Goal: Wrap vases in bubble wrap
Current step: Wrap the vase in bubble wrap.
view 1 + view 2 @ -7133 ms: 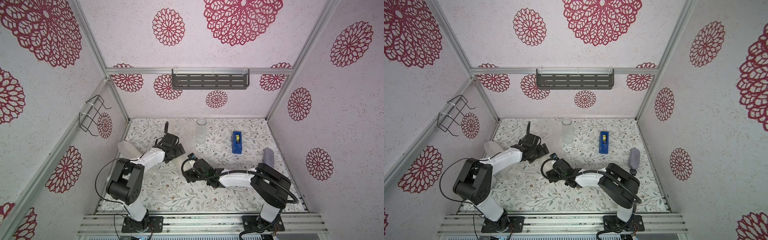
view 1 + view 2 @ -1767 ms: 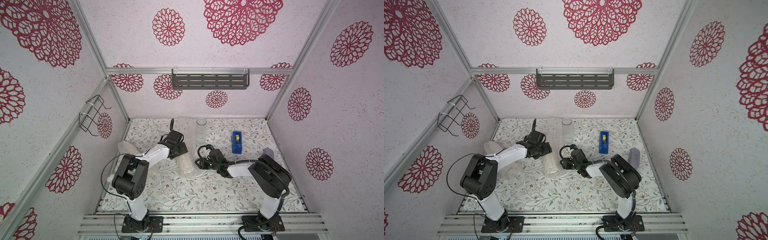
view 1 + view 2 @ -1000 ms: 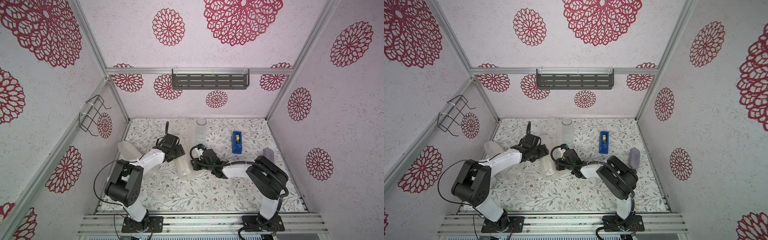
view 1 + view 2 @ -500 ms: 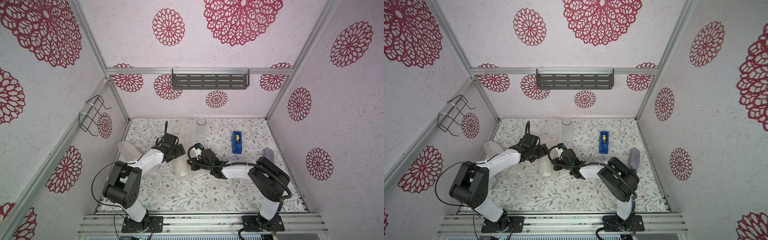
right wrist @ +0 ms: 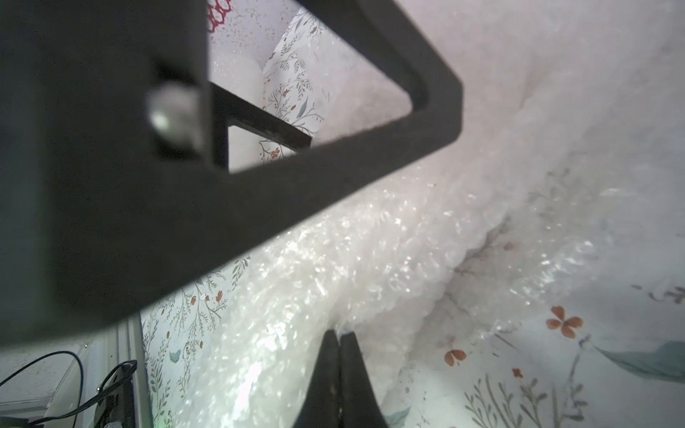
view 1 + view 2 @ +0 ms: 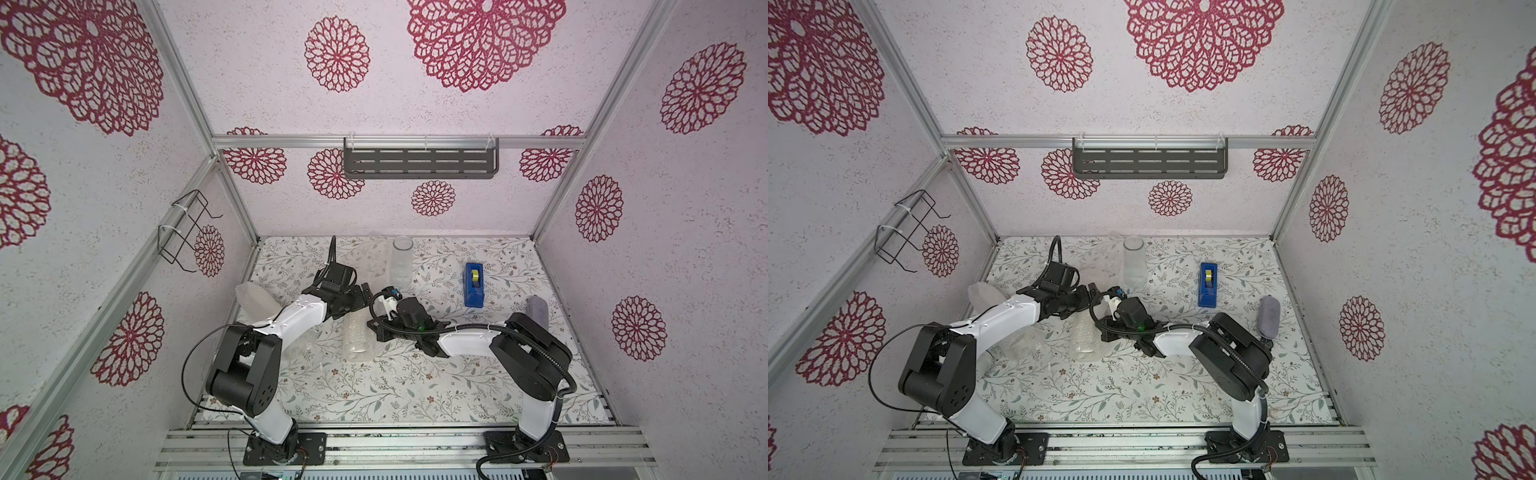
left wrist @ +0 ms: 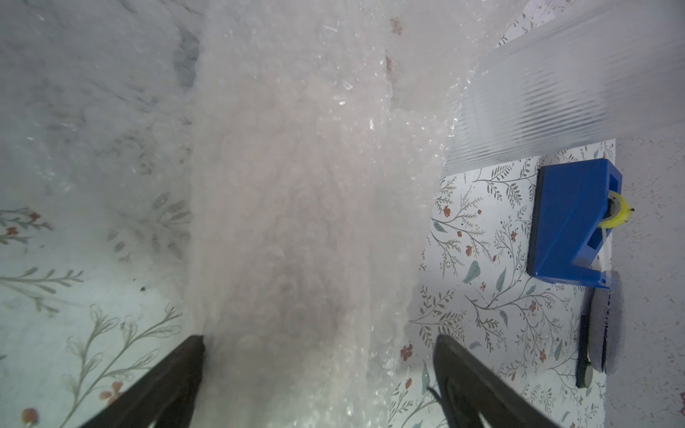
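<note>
A vase rolled in bubble wrap (image 6: 357,341) (image 6: 1086,341) lies on the floral table between my arms. My left gripper (image 6: 363,296) (image 7: 318,342) is open at the bundle's far end, its jaws standing wide on either side of the wrap (image 7: 296,222) without pressing it. My right gripper (image 6: 375,331) (image 5: 339,335) is shut, its tips pushed into a fold of the wrap (image 5: 370,259); I see nothing between them. A clear glass vase (image 6: 402,261) (image 7: 556,92) stands upright at the back. Another wrapped bundle (image 6: 253,297) leans at the left wall.
A blue tape dispenser (image 6: 473,284) (image 7: 571,222) sits right of centre, and a grey-purple bundle (image 6: 537,309) stands by the right wall. More bubble wrap (image 6: 368,255) lies at the back beside the clear vase. A left finger (image 5: 259,185) looms close in the right wrist view.
My left gripper has stayed wide open at the wrapped bundle. My right gripper has moved left up to the bundle and closed.
</note>
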Robot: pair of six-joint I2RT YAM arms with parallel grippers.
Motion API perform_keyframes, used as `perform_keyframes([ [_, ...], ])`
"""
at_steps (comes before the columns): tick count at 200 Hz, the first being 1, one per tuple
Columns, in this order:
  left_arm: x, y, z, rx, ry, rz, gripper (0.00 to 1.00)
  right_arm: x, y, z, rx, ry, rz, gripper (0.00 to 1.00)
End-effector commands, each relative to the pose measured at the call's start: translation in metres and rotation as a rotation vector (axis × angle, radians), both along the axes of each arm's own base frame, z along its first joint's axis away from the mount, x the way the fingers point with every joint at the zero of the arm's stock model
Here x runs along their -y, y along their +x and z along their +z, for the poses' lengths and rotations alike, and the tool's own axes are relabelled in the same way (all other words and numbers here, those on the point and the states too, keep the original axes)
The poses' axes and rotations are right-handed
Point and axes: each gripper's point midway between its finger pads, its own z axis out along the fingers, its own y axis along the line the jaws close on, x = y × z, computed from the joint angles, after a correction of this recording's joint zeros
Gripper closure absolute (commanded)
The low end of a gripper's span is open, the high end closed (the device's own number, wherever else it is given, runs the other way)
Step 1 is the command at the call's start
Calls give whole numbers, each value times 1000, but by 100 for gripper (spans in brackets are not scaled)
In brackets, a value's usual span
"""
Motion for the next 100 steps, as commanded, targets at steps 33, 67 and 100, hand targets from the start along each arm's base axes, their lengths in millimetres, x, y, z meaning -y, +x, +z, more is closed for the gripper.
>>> perform_keyframes([
  [33, 17, 1, 5, 16, -54, -78, 2, -18, 2, 48, 124, 128, 40, 96],
  [67, 16, -2, 3, 11, -48, -87, 2, -15, 2, 52, 143, 139, 25, 96],
  [100, 11, -5, 2, 9, -24, -94, 2, -15, 3, 56, 154, 152, 27, 96],
])
